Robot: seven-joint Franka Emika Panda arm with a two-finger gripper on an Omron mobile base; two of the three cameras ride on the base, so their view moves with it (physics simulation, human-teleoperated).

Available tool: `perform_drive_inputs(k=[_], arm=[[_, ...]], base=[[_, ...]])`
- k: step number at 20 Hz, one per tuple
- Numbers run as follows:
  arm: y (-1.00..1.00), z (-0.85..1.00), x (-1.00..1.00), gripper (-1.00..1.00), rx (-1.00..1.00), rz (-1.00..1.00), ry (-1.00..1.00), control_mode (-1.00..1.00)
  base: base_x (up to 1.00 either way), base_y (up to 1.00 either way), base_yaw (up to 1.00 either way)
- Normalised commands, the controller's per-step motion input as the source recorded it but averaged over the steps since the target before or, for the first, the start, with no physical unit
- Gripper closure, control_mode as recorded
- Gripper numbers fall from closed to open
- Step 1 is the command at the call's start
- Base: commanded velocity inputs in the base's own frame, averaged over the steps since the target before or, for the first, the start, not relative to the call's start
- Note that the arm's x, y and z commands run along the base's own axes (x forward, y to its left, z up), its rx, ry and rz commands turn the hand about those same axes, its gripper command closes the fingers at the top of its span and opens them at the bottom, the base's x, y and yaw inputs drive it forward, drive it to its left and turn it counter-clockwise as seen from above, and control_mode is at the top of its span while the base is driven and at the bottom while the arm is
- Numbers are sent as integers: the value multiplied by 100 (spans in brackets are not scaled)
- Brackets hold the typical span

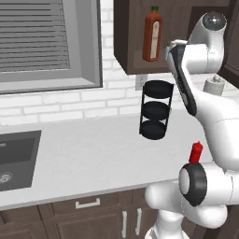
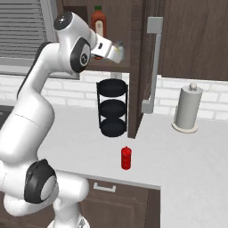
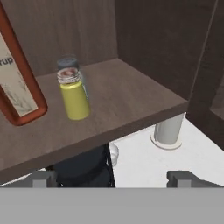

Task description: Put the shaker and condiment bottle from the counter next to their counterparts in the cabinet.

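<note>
Left base view: the white arm reaches up to the dark brown wooden wall cabinet (image 1: pixel 126 51), where the tall orange-red sauce bottle with a green cap (image 1: pixel 152 35) stands on the shelf. The small bright red condiment bottle (image 1: pixel 196 152) stands upright on the pale counter (image 1: pixel 88 154), well below the raised hand and nearer the base, partly behind the arm. A black three-tier wire rack (image 1: pixel 156 109) stands under the cabinet.

Right base view: the claw (image 2: pixel 116 52) sits at the shelf's front edge, just beside the tall bottle. The red bottle lies well down from it, on open counter in front of the rack, apart from everything; its long axis runs straight up. A white paper towel roll on a stand (image 2: pixel 186 109) is off to the right.

Hand view: the two dark finger tips (image 3: pixel 43 177) stand spread wide with nothing between them. Ahead of them on the shelf, the small yellow-green cylindrical shaker with a silvery cap (image 3: pixel 75 96) stands upright, touching or just in front of the small pale blue shaker with a grey cap (image 3: pixel 68 64), with the tall bottle near on the left.

The shaker looks placed, so the red bottle is what remains. By my judgement the hand must back out and descend, taking the upright bottle from the side.
</note>
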Motion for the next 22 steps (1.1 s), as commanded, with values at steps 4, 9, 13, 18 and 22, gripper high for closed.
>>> perform_drive_inputs(k=[4,9,13,18,22], arm=[[14,-42,-96,-100,-1,4,-4,-100],[5,-47,-83,-100,0,1,0,-100],[0,-28,-48,-100,-2,0,0,-100],[0,-29,-28,-100,-5,0,3,-100],[0,-32,-19,-100,-4,0,2,-100]], base=[[0,0,0],[0,0,0],[0,0,0],[0,0,0],[0,0,0]])
